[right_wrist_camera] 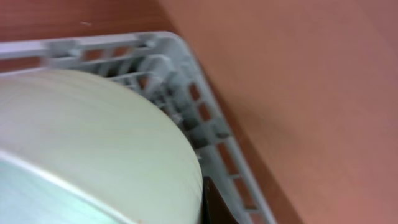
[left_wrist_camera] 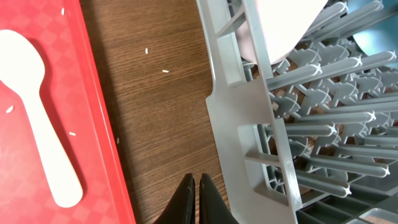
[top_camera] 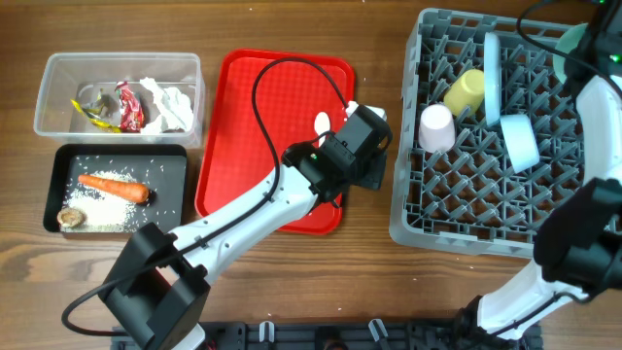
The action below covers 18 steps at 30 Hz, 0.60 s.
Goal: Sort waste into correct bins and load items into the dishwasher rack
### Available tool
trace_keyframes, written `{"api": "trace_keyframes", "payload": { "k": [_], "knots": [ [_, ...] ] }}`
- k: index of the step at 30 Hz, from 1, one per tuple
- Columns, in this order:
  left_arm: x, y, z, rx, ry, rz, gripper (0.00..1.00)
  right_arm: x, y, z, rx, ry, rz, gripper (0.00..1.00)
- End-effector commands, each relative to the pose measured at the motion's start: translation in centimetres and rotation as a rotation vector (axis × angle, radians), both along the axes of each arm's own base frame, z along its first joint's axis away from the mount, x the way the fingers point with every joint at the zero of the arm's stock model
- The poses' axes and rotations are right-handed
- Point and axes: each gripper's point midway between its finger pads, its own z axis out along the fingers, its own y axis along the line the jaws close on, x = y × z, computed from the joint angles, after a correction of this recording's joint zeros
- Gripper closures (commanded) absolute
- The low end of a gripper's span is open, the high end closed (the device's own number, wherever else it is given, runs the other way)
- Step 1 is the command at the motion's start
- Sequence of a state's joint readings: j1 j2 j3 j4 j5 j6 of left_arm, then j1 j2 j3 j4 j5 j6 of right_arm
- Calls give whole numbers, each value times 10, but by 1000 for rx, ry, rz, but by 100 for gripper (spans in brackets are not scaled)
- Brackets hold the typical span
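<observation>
My left gripper is shut and holds nothing, over bare wood between the red tray and the dishwasher rack; from overhead it partly covers the white spoon, which lies on the tray. The rack holds a yellow cup, a white-pink cup, an upright plate and a bowl. At the rack's far right corner a pale green bowl fills the right wrist view. One dark finger shows beside it; the other is hidden.
A clear tub holds wrappers and tissue. The black tray holds a carrot, rice and a brown lump. Loose rice grains lie on the wood.
</observation>
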State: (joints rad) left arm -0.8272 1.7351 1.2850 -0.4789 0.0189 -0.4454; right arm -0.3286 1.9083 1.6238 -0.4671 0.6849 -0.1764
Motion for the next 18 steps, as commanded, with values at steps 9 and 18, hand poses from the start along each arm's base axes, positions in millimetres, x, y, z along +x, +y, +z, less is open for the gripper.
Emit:
{"api": "trace_keyframes", "payload": {
  "k": [9,18],
  "knots": [
    [13,-5,15,-13,-90,-36,96,30,13,-15,-390,312,-31,96],
    [24,5,16,12,-118,-25,96,32,36,-55,-374,383,59,96]
  ]
}}
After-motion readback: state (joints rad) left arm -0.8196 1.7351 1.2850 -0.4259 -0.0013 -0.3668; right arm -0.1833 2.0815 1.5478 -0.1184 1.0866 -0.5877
